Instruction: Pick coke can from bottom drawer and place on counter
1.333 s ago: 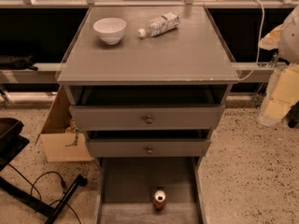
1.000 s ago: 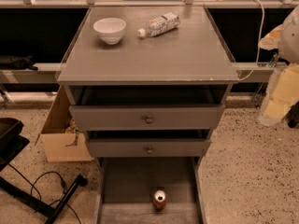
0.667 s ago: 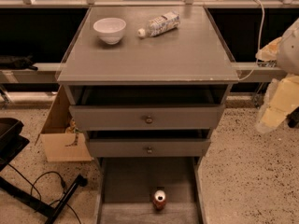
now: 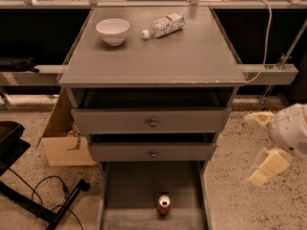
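Note:
The coke can point(image 4: 164, 205) stands upright on the floor of the pulled-out bottom drawer point(image 4: 132, 186), near its front wall. The counter point(image 4: 158, 56) is the grey cabinet top above the three drawers. My gripper point(image 4: 250, 148) hangs at the right of the cabinet, beside the two upper drawers and over the speckled floor. Its two cream fingers point(image 4: 268, 166) are spread apart and hold nothing. It is well to the right of the can and higher than it.
A white bowl point(image 4: 112, 31) and a lying white-labelled plastic bottle point(image 4: 163, 25) sit at the back of the counter. The two knobbed drawers point(image 4: 152, 122) are slightly open. A cardboard box point(image 4: 62, 143) and a black stand with cable point(image 4: 33, 195) are at the left.
My gripper has dropped from beside the counter's edge to beside the drawers. The can, bowl and bottle have not moved.

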Available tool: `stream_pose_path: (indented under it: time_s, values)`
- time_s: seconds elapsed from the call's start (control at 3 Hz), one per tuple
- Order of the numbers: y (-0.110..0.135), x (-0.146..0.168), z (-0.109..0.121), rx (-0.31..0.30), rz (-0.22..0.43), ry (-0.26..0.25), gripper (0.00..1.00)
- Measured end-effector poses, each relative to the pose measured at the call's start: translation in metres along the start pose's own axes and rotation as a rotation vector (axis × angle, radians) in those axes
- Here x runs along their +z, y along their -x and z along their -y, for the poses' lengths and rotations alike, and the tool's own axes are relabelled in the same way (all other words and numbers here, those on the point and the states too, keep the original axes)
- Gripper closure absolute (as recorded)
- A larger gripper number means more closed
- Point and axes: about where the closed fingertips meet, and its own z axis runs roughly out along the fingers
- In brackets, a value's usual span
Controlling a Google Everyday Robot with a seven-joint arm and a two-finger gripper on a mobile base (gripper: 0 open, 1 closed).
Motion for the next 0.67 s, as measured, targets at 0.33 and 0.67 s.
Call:
stream_pose_path:
  time_s: [0.33,0.67]
  values:
    - [-0.060,0.086,-0.014,0.158,0.303,-0.009,0.00]
    - [-0.087,0.129,-0.009,0.255,0.476,-0.025,0.00]
